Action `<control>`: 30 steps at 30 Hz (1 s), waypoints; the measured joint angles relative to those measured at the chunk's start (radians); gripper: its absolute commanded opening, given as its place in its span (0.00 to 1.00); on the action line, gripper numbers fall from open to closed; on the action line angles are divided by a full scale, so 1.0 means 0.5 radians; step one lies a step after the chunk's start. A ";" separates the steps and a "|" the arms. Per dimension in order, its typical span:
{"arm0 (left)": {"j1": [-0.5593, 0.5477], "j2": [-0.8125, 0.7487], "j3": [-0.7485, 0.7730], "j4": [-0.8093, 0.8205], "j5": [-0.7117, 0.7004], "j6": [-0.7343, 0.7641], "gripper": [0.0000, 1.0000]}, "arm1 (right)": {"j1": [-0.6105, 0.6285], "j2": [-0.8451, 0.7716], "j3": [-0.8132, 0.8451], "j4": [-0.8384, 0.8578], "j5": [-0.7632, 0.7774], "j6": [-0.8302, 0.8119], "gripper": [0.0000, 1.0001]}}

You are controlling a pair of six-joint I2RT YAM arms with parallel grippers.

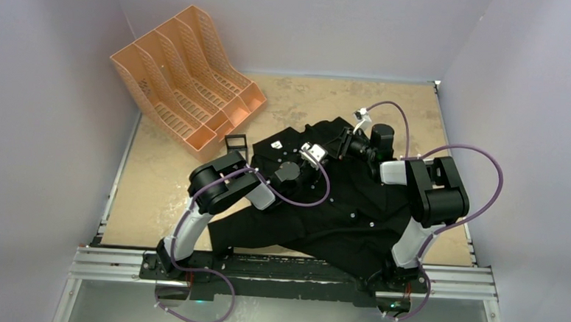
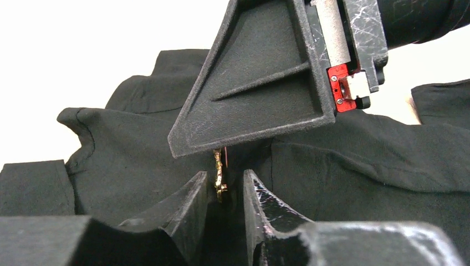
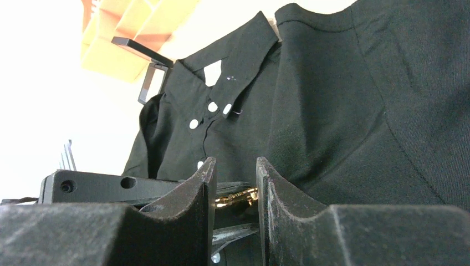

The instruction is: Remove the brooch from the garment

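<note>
The garment (image 1: 354, 209), a black collared shirt, lies spread on the table; its white buttons and neck label show in the right wrist view (image 3: 332, 111). The brooch (image 2: 220, 176), small and gold, sits edge-on between my left gripper's (image 2: 224, 173) fingertips, against the left one, with a gap to the right one. In the right wrist view the brooch (image 3: 238, 197) spans the narrow gap of my right gripper (image 3: 235, 163), which is shut on it. Both grippers meet over the shirt's chest, left (image 1: 318, 157) and right (image 1: 340, 145). A right finger (image 2: 260, 83) hangs just above the left fingertips.
An orange file rack (image 1: 187, 78) stands at the back left, also in the right wrist view (image 3: 127, 33). A small black frame (image 1: 235, 142) stands next to the shirt's collar. Grey walls enclose the tan table (image 1: 389, 100).
</note>
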 measured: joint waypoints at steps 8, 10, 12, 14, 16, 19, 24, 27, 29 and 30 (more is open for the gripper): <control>0.000 0.000 0.025 -0.001 -0.026 -0.002 0.32 | 0.041 -0.069 0.000 -0.014 0.042 -0.018 0.19; 0.000 0.000 0.032 -0.001 -0.048 -0.003 0.31 | 0.053 -0.079 0.000 -0.015 0.059 -0.026 0.18; 0.000 0.000 0.036 0.003 -0.073 -0.004 0.31 | 0.061 -0.084 -0.001 -0.024 0.072 -0.028 0.18; 0.000 0.000 0.038 0.003 -0.107 -0.006 0.28 | 0.069 -0.087 -0.001 -0.030 0.087 -0.029 0.17; 0.000 0.000 0.038 0.007 -0.135 -0.007 0.24 | 0.075 -0.088 -0.002 -0.035 0.107 -0.029 0.17; 0.000 0.000 0.039 0.017 -0.169 -0.008 0.20 | 0.080 -0.088 -0.002 -0.047 0.120 -0.028 0.17; -0.002 0.001 0.063 0.018 -0.198 -0.023 0.12 | 0.085 -0.088 -0.002 -0.046 0.127 -0.028 0.17; -0.004 0.001 0.073 0.018 -0.202 -0.036 0.07 | 0.092 -0.098 -0.004 -0.047 0.146 -0.028 0.17; -0.005 0.001 0.076 0.024 -0.211 -0.037 0.00 | 0.094 -0.111 -0.007 -0.047 0.161 -0.028 0.17; -0.005 0.001 0.076 0.031 -0.213 -0.038 0.00 | 0.093 -0.117 -0.008 -0.047 0.163 -0.029 0.17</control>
